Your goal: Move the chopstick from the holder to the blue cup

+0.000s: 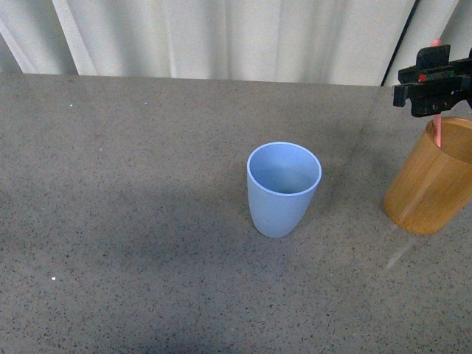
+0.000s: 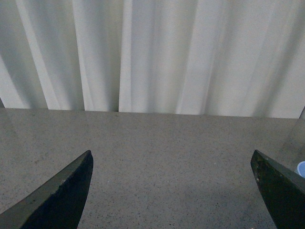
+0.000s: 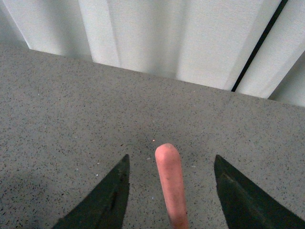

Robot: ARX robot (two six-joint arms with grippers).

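Note:
The light blue cup stands upright and empty at the table's middle. The orange-tan wooden holder stands at the right edge, with the pink-red chopstick upright in it. My right gripper is open around the chopstick's upper part, above the holder. In the right wrist view the chopstick's rounded tip stands between the open jaws of my right gripper, touching neither. My left gripper is open and empty over bare table. A sliver of the blue cup shows at that view's edge.
The grey speckled table reaches back to a white pleated curtain. A dark vertical strip shows in the curtain at the right.

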